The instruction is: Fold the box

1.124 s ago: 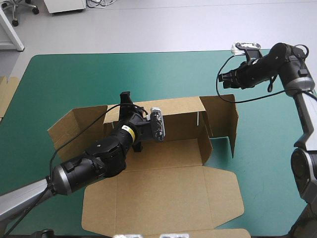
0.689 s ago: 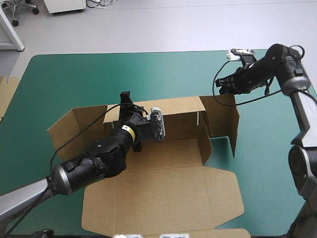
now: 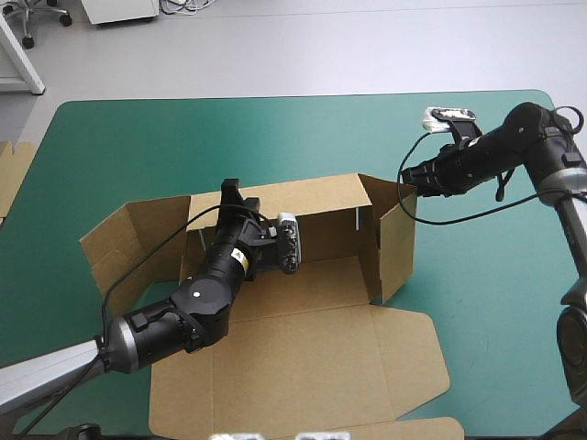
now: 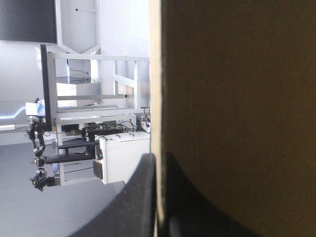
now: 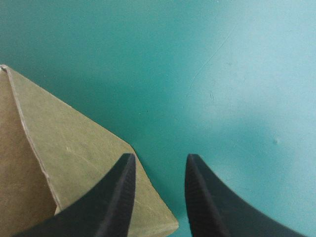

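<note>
**A:** What is new with the box [image 3: 312, 289]?

**B:** Its right side flap [image 3: 396, 240] has swung inward. Just before, it stood splayed toward the desk's right edge. Now it stands close to square with the back wall [image 3: 316, 197]. The whole sheet has also slid a little toward the desk's left.

**A:** And for the fold?

**B:** I judge that the right end wall is being brought round but is not yet tucked. The left side flap [image 3: 128, 238] is splayed outward, and the lid [image 3: 303, 376] lies flat on the teal-green desk [image 3: 138, 137] at the near side. A good deal of the task is left.

**A:** Where does the box sit relative to the jaws?

**B:** It sits about mid-desk. The left jaws clamp the top edge of the back wall, toward its left end. In the left wrist view the board runs up between them, with one black finger [image 4: 140, 197] on the near face, so they are all but closed on the sheet. The right jaws are at the far upper corner of the right side flap. From above I cannot tell whether they are touching it or just beside it.

**A:** Are they gripping it?

**B:** No. In the right wrist view they stand narrowly parted with teal-green cover and a bit of the flap showing between them. The flap's corner lies beside and under one finger. That looks like a push rather than a hold.

**A:** Anything else on the desk?

**B:** An edge of spare board [image 3: 11, 179] lies at the desk's left edge, well apart from the box.
</note>
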